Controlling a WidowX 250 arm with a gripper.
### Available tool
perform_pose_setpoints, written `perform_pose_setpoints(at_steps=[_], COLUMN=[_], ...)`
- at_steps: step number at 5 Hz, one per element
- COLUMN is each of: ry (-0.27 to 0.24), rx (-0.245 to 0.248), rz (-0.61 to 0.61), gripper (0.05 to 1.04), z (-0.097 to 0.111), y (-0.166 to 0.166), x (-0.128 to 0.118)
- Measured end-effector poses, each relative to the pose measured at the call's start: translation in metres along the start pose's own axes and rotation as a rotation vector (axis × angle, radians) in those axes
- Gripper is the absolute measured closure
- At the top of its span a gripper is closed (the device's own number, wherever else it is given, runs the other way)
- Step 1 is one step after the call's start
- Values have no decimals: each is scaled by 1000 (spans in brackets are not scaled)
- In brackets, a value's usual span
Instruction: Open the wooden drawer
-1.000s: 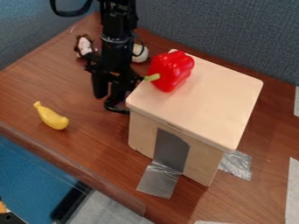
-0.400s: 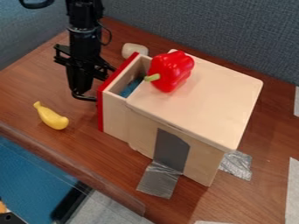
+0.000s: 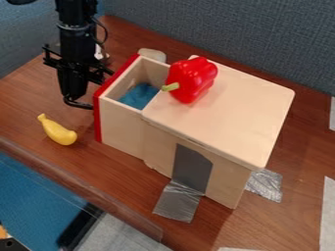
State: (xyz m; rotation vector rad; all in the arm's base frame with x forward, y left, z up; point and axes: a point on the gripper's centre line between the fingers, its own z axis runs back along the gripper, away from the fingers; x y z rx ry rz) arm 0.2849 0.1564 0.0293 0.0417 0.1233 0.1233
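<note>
The wooden drawer (image 3: 120,130) is slid open at the left side of a pale wooden cabinet (image 3: 222,113). At far left, the gripper (image 3: 80,100) is set against the red front; whether it is spread or closed cannot be told. Rightward, pale walls are seen, with blue material (image 3: 138,96) held inside.

Mostly singles, one pair, one trio.
One desk (image 3: 29,103), tool (image 3: 80,100), box (image 3: 229,108), drawer (image 3: 121,128), pepper (image 3: 191,81), banana (image 3: 58,131), blue thing (image 3: 138,96), pale lump (image 3: 152,54) and half-hidden white thing (image 3: 99,52); two silver tapes (image 3: 178,203), near and right; three white strips (image 3: 327,215), two right, one near.
</note>
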Motion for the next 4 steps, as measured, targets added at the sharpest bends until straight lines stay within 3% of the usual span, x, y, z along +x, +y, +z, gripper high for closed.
perform_pose_setpoints(at_steps=[1,2,3,4], ry=[2,-3,-21,-103], rx=[2,9,28,81], rz=[16,15,-7,-31], gripper=[937,726,426,140], z=[1,6,21,57], y=[12,16,14,11], x=[-3,-1,0,1])
